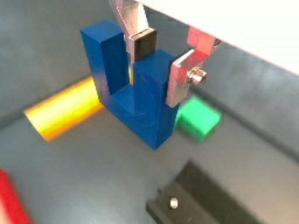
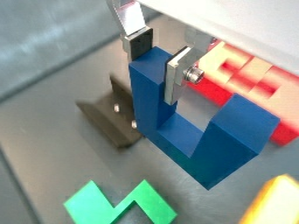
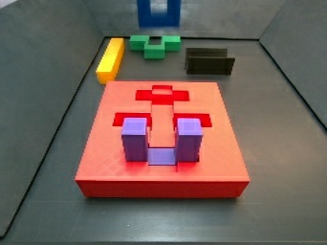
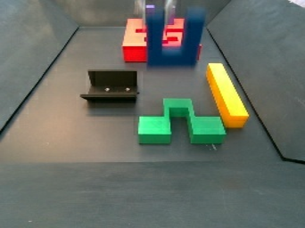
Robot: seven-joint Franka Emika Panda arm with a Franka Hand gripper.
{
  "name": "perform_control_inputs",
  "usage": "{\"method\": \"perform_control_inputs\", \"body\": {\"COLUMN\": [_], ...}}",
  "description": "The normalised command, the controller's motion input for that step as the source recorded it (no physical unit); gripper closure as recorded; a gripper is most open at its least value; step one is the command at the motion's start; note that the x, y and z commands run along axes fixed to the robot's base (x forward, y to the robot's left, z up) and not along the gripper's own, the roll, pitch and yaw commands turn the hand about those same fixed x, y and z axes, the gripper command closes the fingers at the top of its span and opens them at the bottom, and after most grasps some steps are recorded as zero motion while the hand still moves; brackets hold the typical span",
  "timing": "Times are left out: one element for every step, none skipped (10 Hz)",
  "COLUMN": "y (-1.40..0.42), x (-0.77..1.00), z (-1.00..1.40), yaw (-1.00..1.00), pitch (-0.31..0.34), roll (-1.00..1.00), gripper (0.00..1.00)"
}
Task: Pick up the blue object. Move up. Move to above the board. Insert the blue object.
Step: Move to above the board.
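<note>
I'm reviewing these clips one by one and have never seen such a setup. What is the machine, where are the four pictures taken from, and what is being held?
It is a single robot arm with a two-finger hand. Two cameras ride on its wrist and look down past the flat silver fingers; two stand fixed beside the table. The hand is shut on one prong of the dark blue U-shaped block, lifted off the floor in a side view. On the dark floor lie a large flat red board with a purple U-shaped block seated in it, a yellow bar, a green notched block and a dark L-shaped fixture.
</note>
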Motion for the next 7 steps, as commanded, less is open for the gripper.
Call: {"method": "perform_control_inputs", "body": {"y": [0.0, 0.0, 0.0, -1.4, -1.4, -1.4, -1.4], "x": [0.02, 0.07, 0.04, -0.18, -0.18, -0.18, -0.18], "z": [1.4, 1.4, 0.67, 0.22, 0.2, 0.22, 0.21], "yaw": [0.0, 0.0, 0.0, -0.25, -0.24, -0.1, -0.06], "pitch": [0.026, 0.069, 0.099, 0.28, 0.25, 0.158, 0.122], "roll": [0.01, 0.0, 0.0, -0.02, -0.02, 0.01, -0.02], "gripper": [1.0, 1.0, 1.0, 1.0, 1.0, 1.0, 1.0]}}
